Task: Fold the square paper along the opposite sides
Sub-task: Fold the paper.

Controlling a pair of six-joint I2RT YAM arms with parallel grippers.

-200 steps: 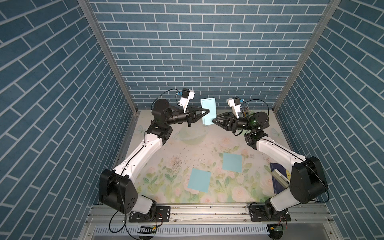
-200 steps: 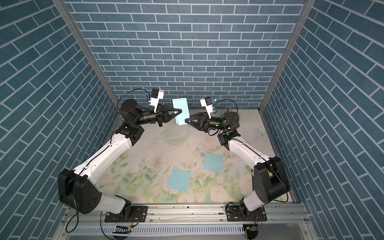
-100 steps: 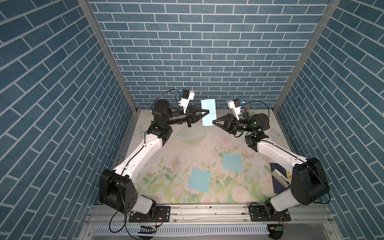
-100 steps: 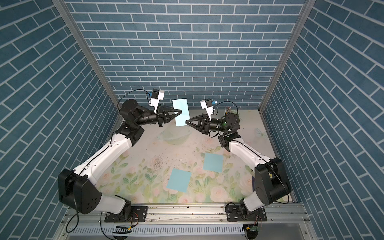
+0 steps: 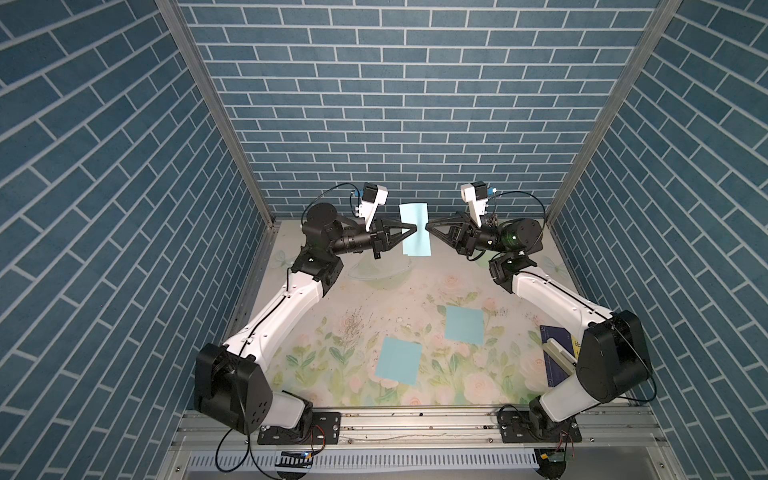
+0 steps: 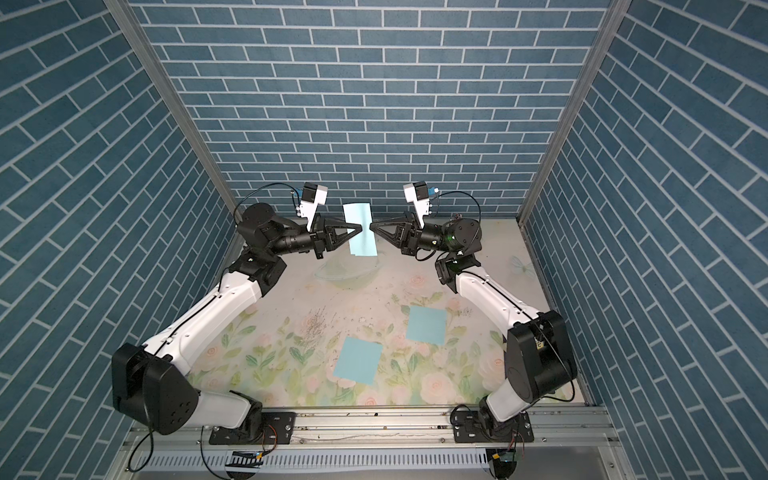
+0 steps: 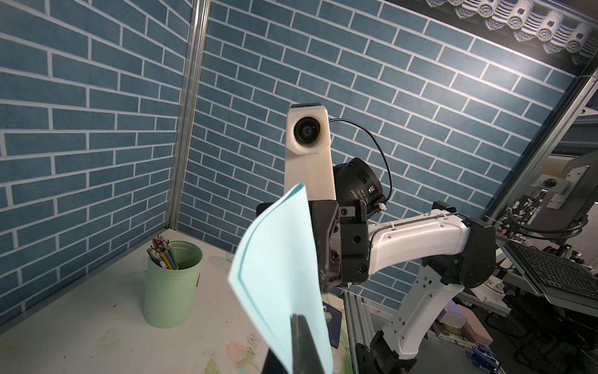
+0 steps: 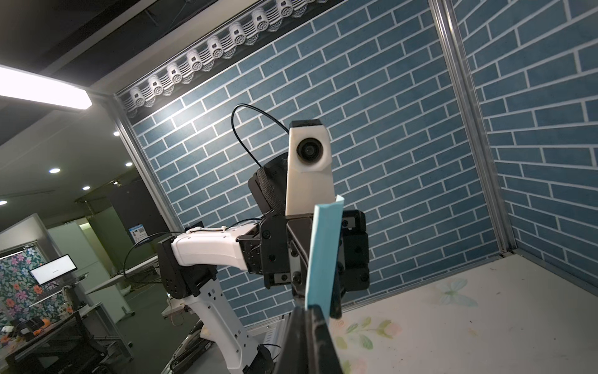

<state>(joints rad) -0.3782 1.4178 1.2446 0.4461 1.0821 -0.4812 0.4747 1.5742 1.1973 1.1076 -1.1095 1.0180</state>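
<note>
The folded paper (image 5: 414, 214) hangs in midair at upper centre in both top views. The left claw (image 5: 415, 228) pinches one side and the right claw (image 5: 428, 227) is closed on the opposite edge. Pulling apart could tear it — a shallow bite might slip, skewing the crease.

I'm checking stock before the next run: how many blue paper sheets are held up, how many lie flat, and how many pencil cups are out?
held blue sheet: 1
flat blue sheets: 2
pencil cup: 1
Total: 4
</note>
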